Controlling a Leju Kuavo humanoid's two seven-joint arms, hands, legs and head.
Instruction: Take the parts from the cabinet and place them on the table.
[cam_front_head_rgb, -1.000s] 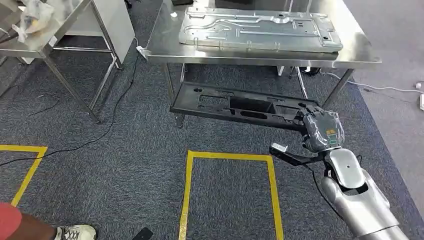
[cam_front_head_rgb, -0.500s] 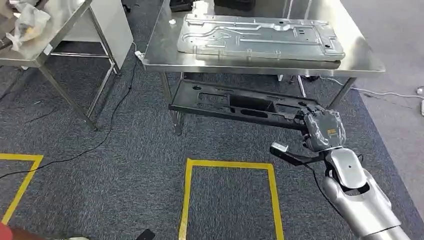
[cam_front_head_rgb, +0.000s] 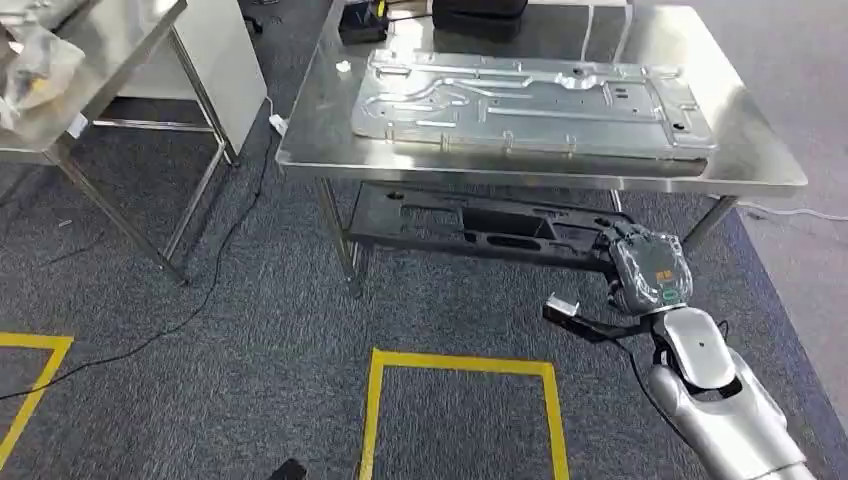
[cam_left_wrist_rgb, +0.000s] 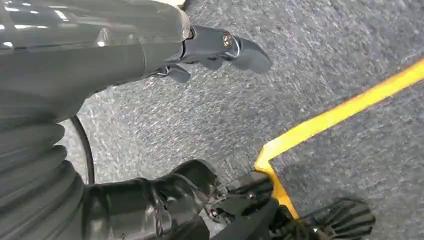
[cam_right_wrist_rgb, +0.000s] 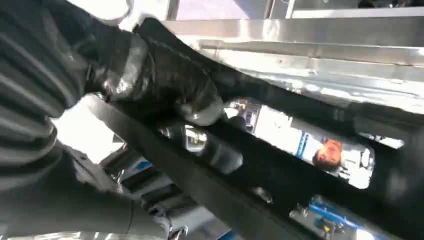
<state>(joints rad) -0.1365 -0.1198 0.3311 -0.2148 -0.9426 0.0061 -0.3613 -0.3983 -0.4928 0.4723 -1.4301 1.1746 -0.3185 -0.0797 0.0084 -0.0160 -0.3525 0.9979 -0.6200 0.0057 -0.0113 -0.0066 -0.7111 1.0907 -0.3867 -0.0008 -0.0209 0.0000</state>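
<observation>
While the robot walks fwd, the whole head view has shifted: steel table (cam_front_head_rgb: 760, 170) sits lower and nearer than a sec ago, camera move, not things moving. Right hand (cam_front_head_rgb: 648, 268) stays clamped on the end of the black plastic frame part (cam_front_head_rgb: 480, 225), which hangs below the tabletop edge, partly under it. Metal panel (cam_front_head_rgb: 530, 100) already lies on top. Left hand (cam_left_wrist_rgb: 215, 50) hangs over carpet by the yellow floor tape (cam_left_wrist_rgb: 340, 115), fingers apart, holding nothing. Judgement: approach nearly done; lift above the edge needed next.

Black part (cam_front_head_rgb: 480, 222), silver table (cam_front_head_rgb: 310, 150)
</observation>
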